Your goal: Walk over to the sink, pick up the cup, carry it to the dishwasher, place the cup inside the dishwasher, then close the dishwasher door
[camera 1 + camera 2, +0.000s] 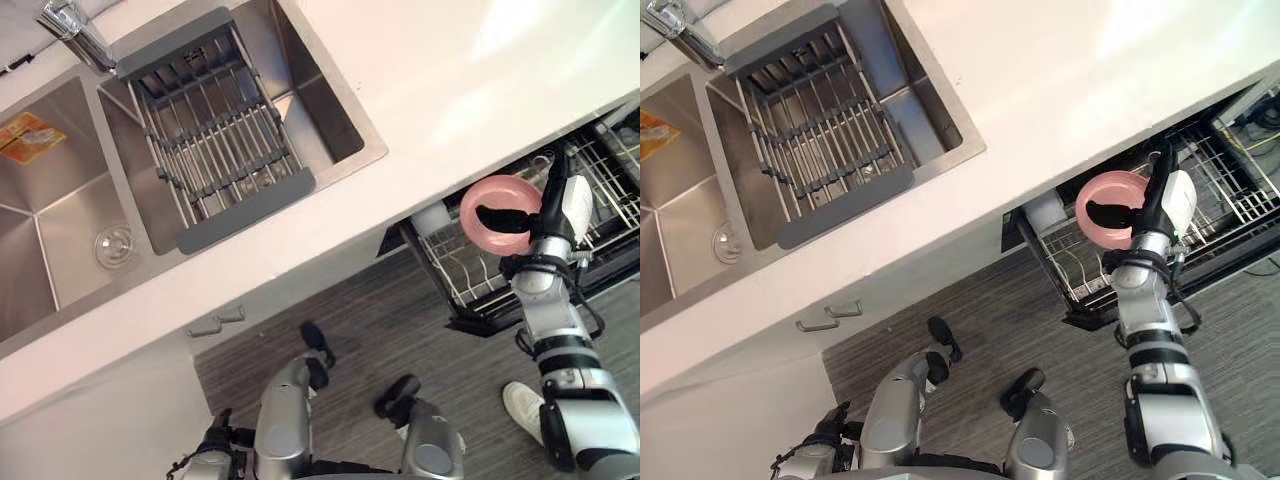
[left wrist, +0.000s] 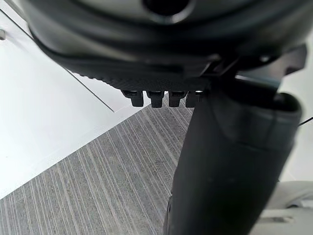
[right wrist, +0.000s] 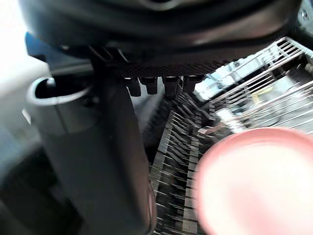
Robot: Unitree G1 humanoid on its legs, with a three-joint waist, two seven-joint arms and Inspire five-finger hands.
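Observation:
A pink cup [image 1: 470,215] is over the pulled-out dishwasher rack [image 1: 465,280], its mouth turned toward me. My right hand [image 1: 560,215] is opening at it, with a dark finger inside the rim and the white-covered thumb outside. In the right wrist view the cup [image 3: 259,186] is a pink blur over the rack's wire tines [image 3: 181,147]. My left hand [image 1: 215,440] hangs low near the floor, fingers relaxed and holding nothing.
A white counter [image 1: 450,90] runs across the scene above the rack. A steel double sink [image 1: 60,220] with a grey drying rack [image 1: 215,140] and a faucet [image 1: 75,30] lies at the far left. A white object [image 1: 432,217] sits in the rack's corner. A white shoe [image 1: 520,405] stands on the grey floor.

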